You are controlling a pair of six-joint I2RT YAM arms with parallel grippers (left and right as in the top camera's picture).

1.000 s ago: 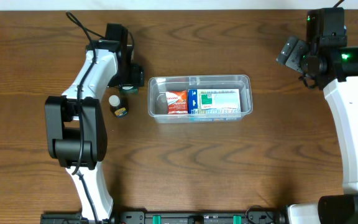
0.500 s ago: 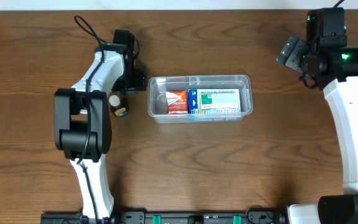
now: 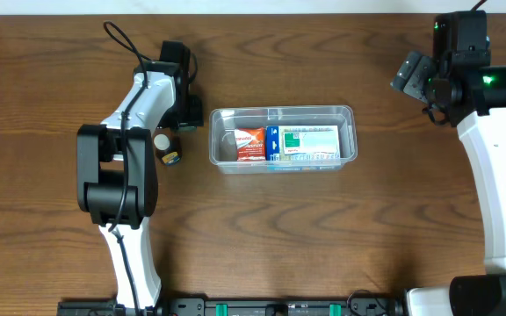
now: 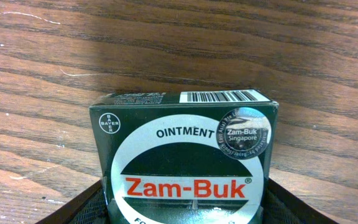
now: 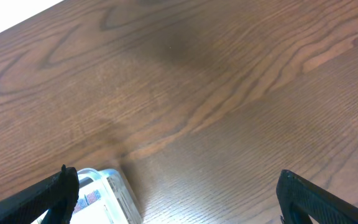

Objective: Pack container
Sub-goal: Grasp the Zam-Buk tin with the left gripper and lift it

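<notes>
On table (image 3: 262, 237), centred | container (image 3: 281, 109) rim-up, long axis left–right | left gripper (image 3: 186, 116) clamped on ointment box (image 4: 185, 155) | right gripper (image 5: 176, 193) spread wide, empty

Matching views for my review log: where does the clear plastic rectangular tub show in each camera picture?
Overhead: the clear plastic rectangular tub sits just above centre.
Left wrist: not in it; a dark green Zam-Buk ointment box fills the lower centre.
Right wrist: only one rounded corner, at the bottom edge, left.
Shared landmark: the brown wood-grain table.
</notes>
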